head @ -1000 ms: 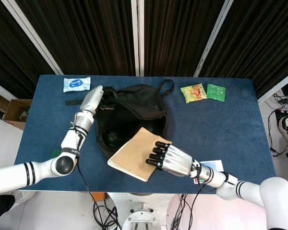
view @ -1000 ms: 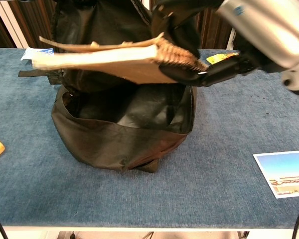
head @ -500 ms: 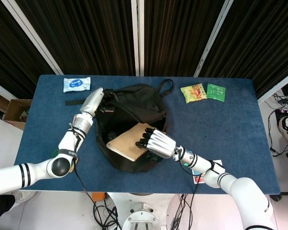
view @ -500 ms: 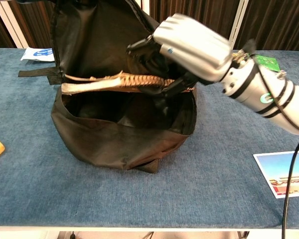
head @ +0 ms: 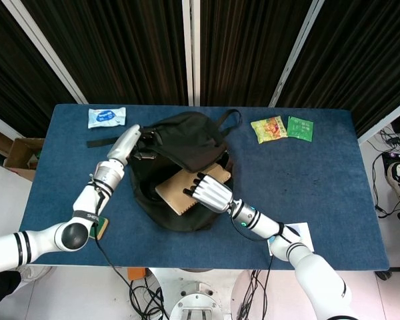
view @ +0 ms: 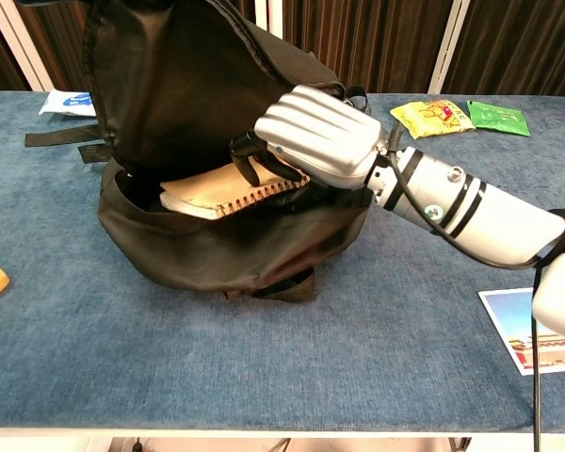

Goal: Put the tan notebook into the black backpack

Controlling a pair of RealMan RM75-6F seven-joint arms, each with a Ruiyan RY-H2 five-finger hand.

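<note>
Trouble is most likely at the bag's front rim: the tan spiral-bound paper notebook (view: 228,193) lies half inside the black fabric backpack (view: 221,250), gripped by the right robot hand (view: 315,137), and its wire binding could snag on the rim if pushed flatter. Further left of that hand, the left robot hand (head: 128,141) grips the backpack's upper edge to hold the mouth open; a slip there would drop the flap onto the notebook. No writing on anything is readable.
</note>
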